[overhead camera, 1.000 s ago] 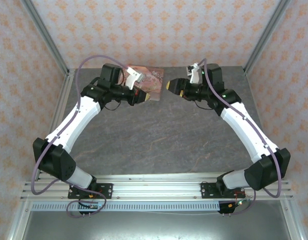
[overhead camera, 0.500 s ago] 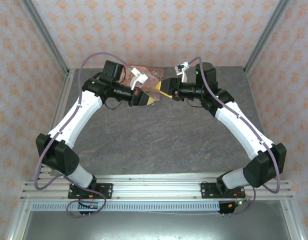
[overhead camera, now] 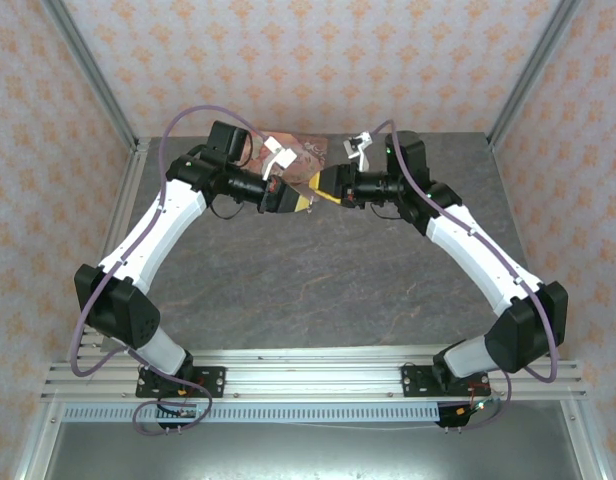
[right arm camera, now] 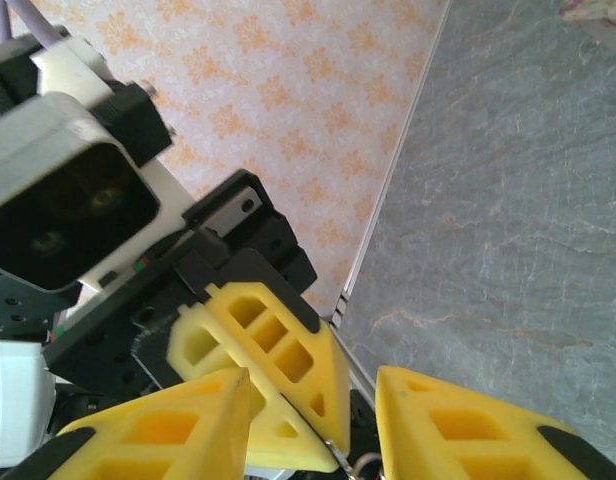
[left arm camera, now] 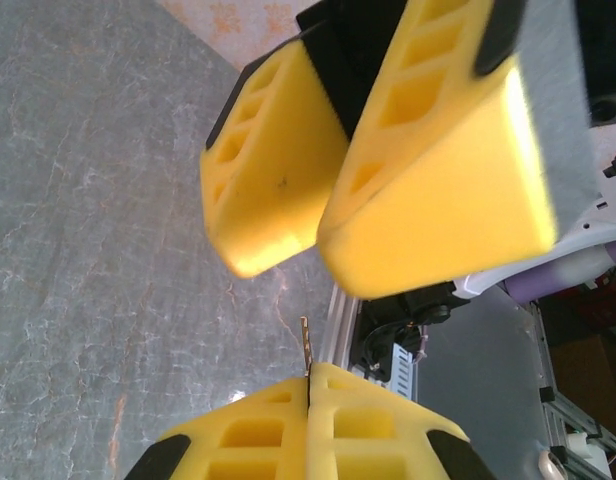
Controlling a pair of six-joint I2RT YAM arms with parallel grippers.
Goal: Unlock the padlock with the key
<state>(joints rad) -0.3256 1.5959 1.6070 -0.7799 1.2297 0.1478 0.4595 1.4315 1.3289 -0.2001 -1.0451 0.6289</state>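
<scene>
My left gripper (overhead camera: 300, 199) hangs above the table's back middle, shut on the key (left arm camera: 306, 345). The key is a thin silvery-tan sliver poking out from between the closed yellow pads (left arm camera: 309, 375). My right gripper (overhead camera: 326, 190) faces it tip to tip and is open. In the right wrist view its two yellow fingers (right arm camera: 158, 430) stand on either side of the left gripper's closed fingertips (right arm camera: 288, 370). The key's metal end (right arm camera: 338, 460) shows just below them. In the left wrist view the right gripper's fingers (left arm camera: 448, 170) loom close above the key. The padlock is out of view.
A pink illustrated box (overhead camera: 306, 157) lies on the grey stone-patterned table (overhead camera: 318, 280) just behind both grippers. Metal frame posts and patterned walls close in the left, right and back sides. The aluminium rail (overhead camera: 308, 375) runs along the near edge.
The right arm has swung left until its gripper meets the left gripper's tips, and its jaws have narrowed. The left gripper has shifted slightly right, still holding the key.
</scene>
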